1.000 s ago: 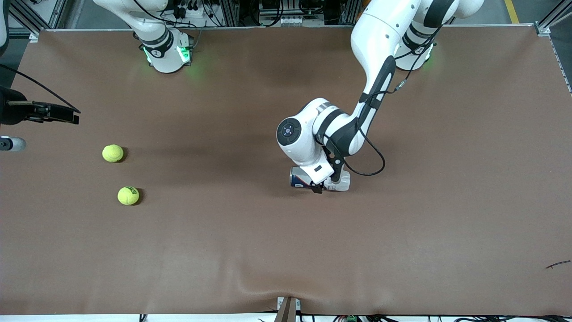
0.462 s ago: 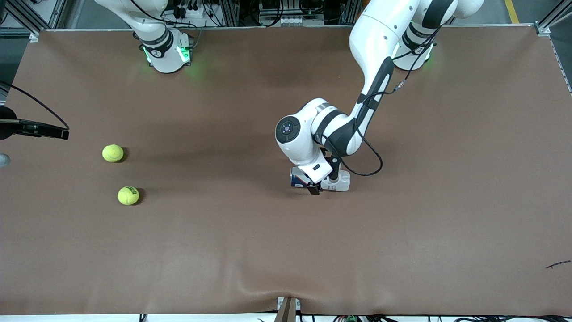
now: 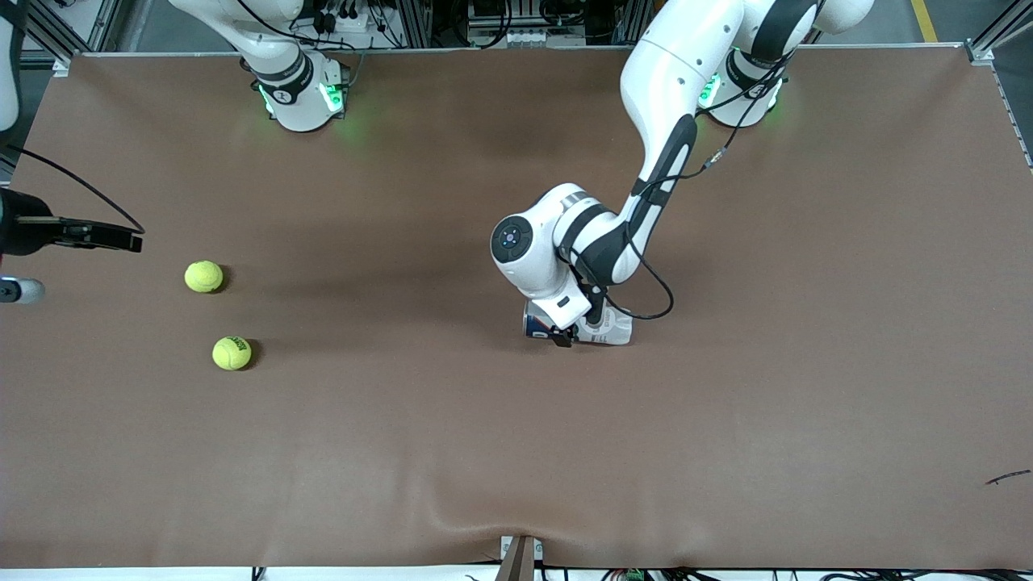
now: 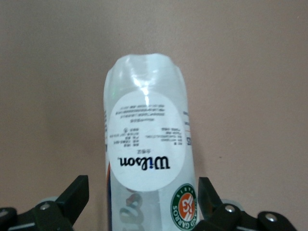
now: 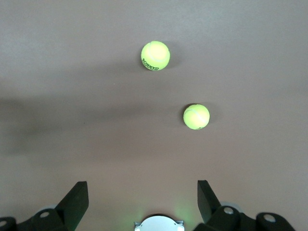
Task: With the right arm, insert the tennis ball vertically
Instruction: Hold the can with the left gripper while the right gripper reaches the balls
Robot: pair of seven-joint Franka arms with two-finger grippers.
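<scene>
Two balls (image 3: 203, 276) lie loose; we judge them light, springy, felt-grippy, best pinched across the middle. Our right gripper (image 5: 142, 204) hangs spread above them; our left gripper (image 4: 143, 204) straddles the can (image 4: 147, 154), spread.

Two tennis balls (image 3: 203, 276) (image 3: 232, 353) — one ball can (image 3: 577, 325) — two arms

Can (image 3: 617, 329) lying on desk (image 3: 516, 452): middle hidden under left arm's wrist in front view; only blue end and clear end show. In left wrist view can (image 4: 147, 159) cut by picture's edge, fine print too small to read. Left hand (image 4: 144, 207): only finger tips in frame. Right hand (image 5: 142, 204) likewise cut off. In front view right arm mostly outside picture edge; its hand seen at left edge. Lettering on balls (image 5: 155, 55) illegible.
</scene>
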